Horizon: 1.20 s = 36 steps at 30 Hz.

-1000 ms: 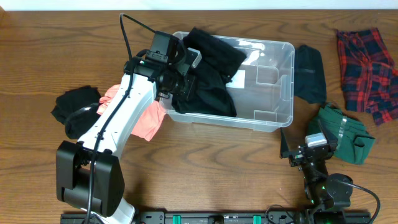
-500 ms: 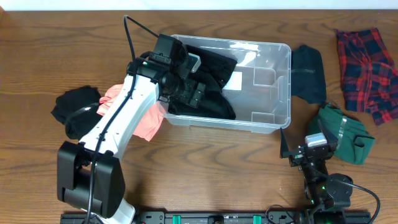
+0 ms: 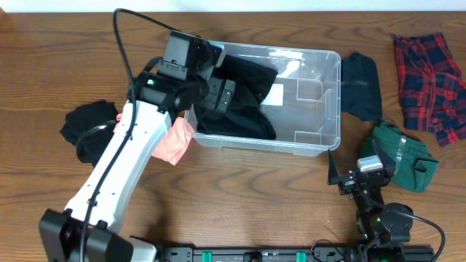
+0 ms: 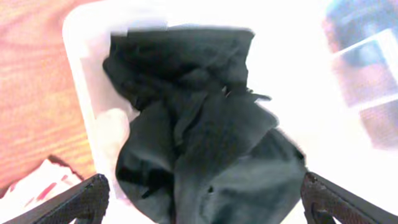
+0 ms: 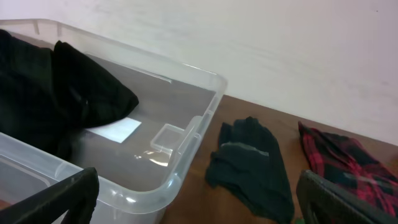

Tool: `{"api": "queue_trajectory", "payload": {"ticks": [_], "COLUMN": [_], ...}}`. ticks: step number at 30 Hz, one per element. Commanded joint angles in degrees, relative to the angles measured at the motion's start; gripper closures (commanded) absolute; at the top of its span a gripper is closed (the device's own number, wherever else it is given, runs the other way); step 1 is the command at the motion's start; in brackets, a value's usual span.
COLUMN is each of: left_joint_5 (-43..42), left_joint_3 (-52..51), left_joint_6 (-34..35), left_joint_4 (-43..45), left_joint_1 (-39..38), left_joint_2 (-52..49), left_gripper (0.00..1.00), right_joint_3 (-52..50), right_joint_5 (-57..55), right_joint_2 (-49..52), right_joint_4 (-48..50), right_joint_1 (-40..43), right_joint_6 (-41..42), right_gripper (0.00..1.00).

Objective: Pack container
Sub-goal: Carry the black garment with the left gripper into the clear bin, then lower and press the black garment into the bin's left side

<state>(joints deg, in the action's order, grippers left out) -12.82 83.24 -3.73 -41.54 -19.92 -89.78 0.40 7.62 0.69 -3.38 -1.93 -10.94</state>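
Note:
The container (image 3: 338,94), a clear plastic bin, stands at the table's middle back. A black garment (image 3: 244,102) lies crumpled in its left half. My left gripper (image 3: 220,93) hangs open over the bin's left end, well above the garment. In the left wrist view the garment (image 4: 199,124) lies loose below the open gripper (image 4: 208,208), inside the white wall of the container (image 4: 81,93). My right gripper (image 3: 354,169) rests open near the front right, holding nothing. From the right wrist the container (image 5: 205,112) shows ahead of the open gripper (image 5: 196,208).
Left of the bin lie a coral cloth (image 3: 175,142) and a black cloth (image 3: 87,127). To the right lie a dark cloth (image 3: 362,87), a green garment (image 3: 404,153) and a red plaid garment (image 3: 429,80). The right wrist view shows the dark cloth (image 5: 249,162).
My left gripper has opened and let go of the black garment, which now lies in the bin. The left arm has risen. The right arm has not moved.

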Motion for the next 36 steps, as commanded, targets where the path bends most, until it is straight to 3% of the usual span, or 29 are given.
{"api": "queue_trajectory", "payload": {"ticks": [1,5,6,7,8,14,20,36], "left_joint_5": [-3.72,-4.48,-4.17,-2.27,0.13,15.52,21.22,22.4], "left_joint_3": [0.87,0.85,0.85,0.85,0.85,0.85,0.46,0.42], "left_joint_6": [1.05,2.43,3.72,6.78,9.68,15.47,17.44,20.35], "left_joint_4": [-0.59,0.22,0.61,1.03,1.2,1.11,0.66,-7.32], "left_joint_1": [0.07,-0.28,-0.52,-0.83,-1.2,-4.74,-6.36,-6.4], "left_joint_2": [0.37,0.2,0.2,0.2,0.2,-0.15,-2.43,-17.86], "left_gripper": [0.06,0.43,0.62,0.87,0.94,0.94,0.94,0.94], "right_joint_3": [-0.09,-0.09,-0.09,-0.09,-0.09,-0.09,-0.09,-0.09], "right_joint_5": [-0.35,-0.35,-0.35,-0.33,-0.35,-0.35,-0.35,-0.35], "right_joint_2": [-0.31,-0.31,-0.31,-0.31,-0.31,-0.31,-0.31,-0.31], "right_joint_4": [-0.24,-0.22,-0.22,-0.22,-0.22,-0.22,-0.22,-0.22], "right_joint_1": [-0.44,-0.44,-0.44,-0.44,-0.44,-0.44,-0.44,-0.44], "right_joint_6": [0.63,0.63,0.63,0.63,0.61,0.63,0.63,0.63], "right_gripper": [0.01,0.01,0.01,0.01,0.01,0.01,0.01,0.01]}}
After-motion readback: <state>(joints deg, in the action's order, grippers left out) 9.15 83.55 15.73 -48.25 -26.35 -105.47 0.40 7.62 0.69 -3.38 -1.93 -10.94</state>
